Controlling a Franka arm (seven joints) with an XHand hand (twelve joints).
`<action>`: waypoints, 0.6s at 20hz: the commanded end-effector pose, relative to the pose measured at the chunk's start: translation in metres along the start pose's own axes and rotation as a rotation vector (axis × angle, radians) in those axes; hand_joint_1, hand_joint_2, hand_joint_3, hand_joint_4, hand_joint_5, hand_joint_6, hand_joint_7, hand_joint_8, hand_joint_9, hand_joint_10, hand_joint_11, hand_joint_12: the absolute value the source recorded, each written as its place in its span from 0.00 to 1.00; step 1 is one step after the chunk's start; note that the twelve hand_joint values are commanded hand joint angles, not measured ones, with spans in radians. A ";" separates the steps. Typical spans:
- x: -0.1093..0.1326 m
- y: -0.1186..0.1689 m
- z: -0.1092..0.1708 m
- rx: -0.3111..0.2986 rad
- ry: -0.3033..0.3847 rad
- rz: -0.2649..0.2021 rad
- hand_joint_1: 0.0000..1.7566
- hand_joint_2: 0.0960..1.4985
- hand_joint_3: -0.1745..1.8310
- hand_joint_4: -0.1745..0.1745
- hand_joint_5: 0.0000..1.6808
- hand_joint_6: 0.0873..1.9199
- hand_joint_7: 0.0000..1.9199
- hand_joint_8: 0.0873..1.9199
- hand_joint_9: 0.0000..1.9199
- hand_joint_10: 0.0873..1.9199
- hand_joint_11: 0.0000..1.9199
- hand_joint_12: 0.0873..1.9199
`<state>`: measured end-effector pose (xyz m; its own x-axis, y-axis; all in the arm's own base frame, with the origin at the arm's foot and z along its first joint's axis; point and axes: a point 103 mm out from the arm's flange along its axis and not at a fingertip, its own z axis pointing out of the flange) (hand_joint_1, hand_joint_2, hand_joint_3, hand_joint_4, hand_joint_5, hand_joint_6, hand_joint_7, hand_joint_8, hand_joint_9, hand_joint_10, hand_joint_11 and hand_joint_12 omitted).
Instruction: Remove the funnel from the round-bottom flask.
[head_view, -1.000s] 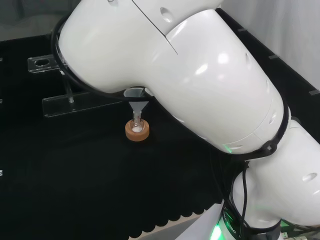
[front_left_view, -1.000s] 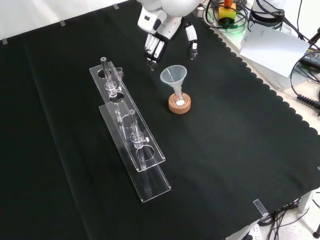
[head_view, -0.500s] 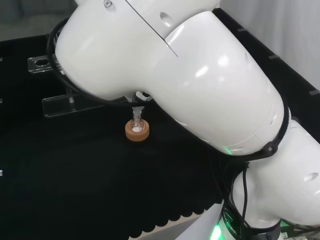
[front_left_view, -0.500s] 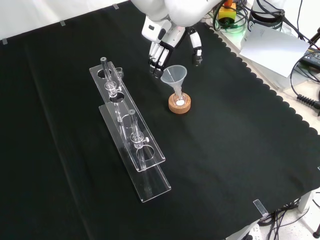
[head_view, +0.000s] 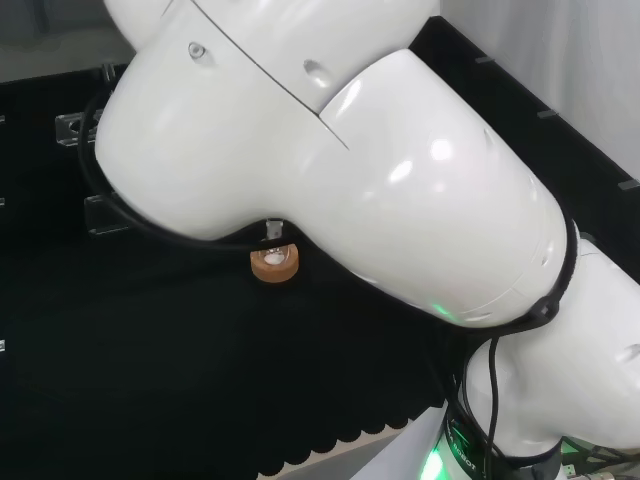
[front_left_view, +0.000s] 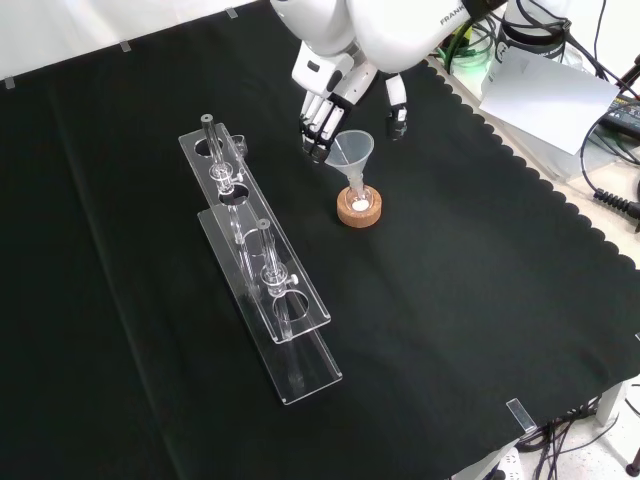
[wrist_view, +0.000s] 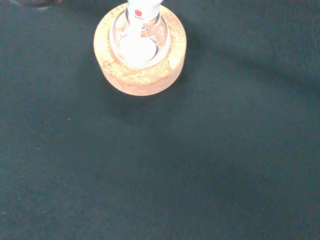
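A clear funnel (front_left_view: 348, 152) stands in the neck of a small round-bottom flask (front_left_view: 359, 198) that rests on a cork ring (front_left_view: 359, 210). The flask (wrist_view: 139, 39) holds some white matter, and its cork ring (wrist_view: 140, 75) looks close and large in the wrist view. In the front view the hand (front_left_view: 335, 90) hangs just above and behind the funnel's rim, fingers (front_left_view: 318, 118) pointing down on one side and the thumb (front_left_view: 398, 105) on the other, apart and holding nothing. In the head view the cork ring (head_view: 273, 264) peeks out under the arm's white link.
A clear plastic rack (front_left_view: 262, 262) with tubes lies to the left of the flask in the front view. Cables, a sheet of paper (front_left_view: 545, 88) and gear sit past the cloth's scalloped edge at the upper right.
The hand has come slightly closer to the funnel. In the head view the arm's link now covers the funnel.
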<state>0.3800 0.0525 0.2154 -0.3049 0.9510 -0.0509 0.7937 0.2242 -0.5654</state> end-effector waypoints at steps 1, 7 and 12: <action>0.002 0.003 0.003 -0.017 -0.023 0.003 0.35 0.43 0.27 0.39 0.06 0.00 0.00 0.20 0.07 0.40 0.21 0.75; 0.006 0.007 0.001 -0.018 -0.032 -0.005 0.36 0.43 0.27 0.38 0.04 0.00 0.00 0.21 0.08 0.40 0.21 0.75; 0.009 0.012 0.004 0.003 -0.044 -0.005 0.36 0.43 0.27 0.38 0.03 0.00 0.00 0.21 0.09 0.40 0.22 0.75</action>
<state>0.3836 0.0609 0.2081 -0.3286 0.9415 -0.0751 0.7973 0.2339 -0.5564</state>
